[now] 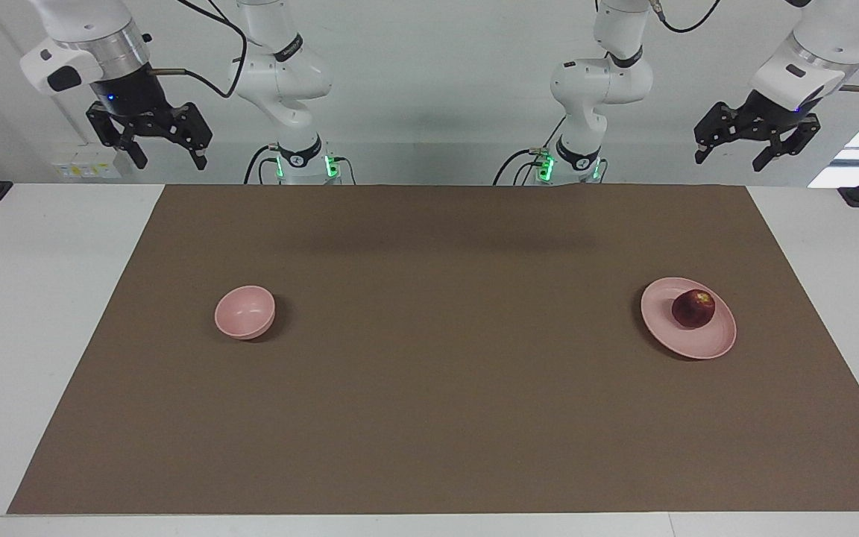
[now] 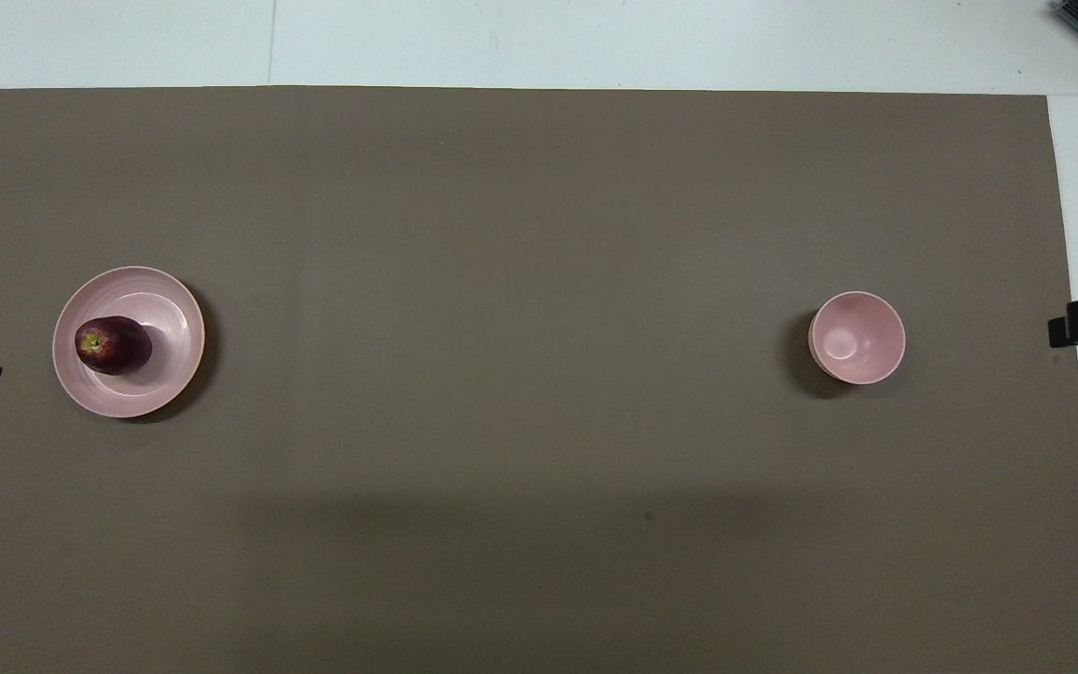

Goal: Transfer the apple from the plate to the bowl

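Apple (image 1: 693, 309): on your plate (image 1: 713, 342), stem end tilted toward the left arm's end.
Left hand (image 1: 733, 153): raised, open, empty, above the counter's edge.
Right hand (image 1: 167, 155): same.
Bowl (image 1: 244, 312): empty.

One apple (image 1: 693, 308), one plate (image 1: 679, 339), one bowl (image 1: 244, 313), one brown mat (image 1: 429, 418).

A white desk (image 1: 42, 298) is carrying a wide brown mat (image 1: 444, 358) that is covering most of its top and leaving pale strips showing at both ends. A plain white wall (image 1: 437, 89) is rising along the desk's edge, and bright light is spilling in at one corner, while soft shadows are lying across the mat.
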### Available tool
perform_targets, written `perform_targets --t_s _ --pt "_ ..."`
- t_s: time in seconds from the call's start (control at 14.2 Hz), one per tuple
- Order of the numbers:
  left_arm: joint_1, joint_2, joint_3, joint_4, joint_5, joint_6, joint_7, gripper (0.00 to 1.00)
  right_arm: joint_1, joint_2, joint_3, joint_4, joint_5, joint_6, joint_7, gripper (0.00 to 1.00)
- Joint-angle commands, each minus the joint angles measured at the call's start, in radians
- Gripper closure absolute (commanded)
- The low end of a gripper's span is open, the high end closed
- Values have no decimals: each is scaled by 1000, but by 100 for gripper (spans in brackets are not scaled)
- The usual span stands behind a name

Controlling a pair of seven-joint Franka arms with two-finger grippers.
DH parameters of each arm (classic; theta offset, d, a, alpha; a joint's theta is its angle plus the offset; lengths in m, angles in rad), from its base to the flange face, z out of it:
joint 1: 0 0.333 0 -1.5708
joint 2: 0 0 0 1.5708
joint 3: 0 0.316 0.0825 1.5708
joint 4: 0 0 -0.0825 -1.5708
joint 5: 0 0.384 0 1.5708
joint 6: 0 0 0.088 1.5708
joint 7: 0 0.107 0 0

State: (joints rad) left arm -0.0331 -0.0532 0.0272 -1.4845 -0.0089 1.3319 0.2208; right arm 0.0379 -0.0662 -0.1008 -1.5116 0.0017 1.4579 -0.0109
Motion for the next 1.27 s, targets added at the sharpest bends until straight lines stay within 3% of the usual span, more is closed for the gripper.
perform_targets --t_s 0.0,0.56,1.2 --pt "-5 -33 -1 -37 -11 -8 -3 0 -12 -6 6 -6 -9 13 -31 0" --pt "-5 -33 14 -181 -34 150 18 0 -12 -6 6 -6 -9 13 -31 0" --pt "-34 -7 119 -500 -36 634 48 0 -12 -6 6 -7 -9 13 -29 0"
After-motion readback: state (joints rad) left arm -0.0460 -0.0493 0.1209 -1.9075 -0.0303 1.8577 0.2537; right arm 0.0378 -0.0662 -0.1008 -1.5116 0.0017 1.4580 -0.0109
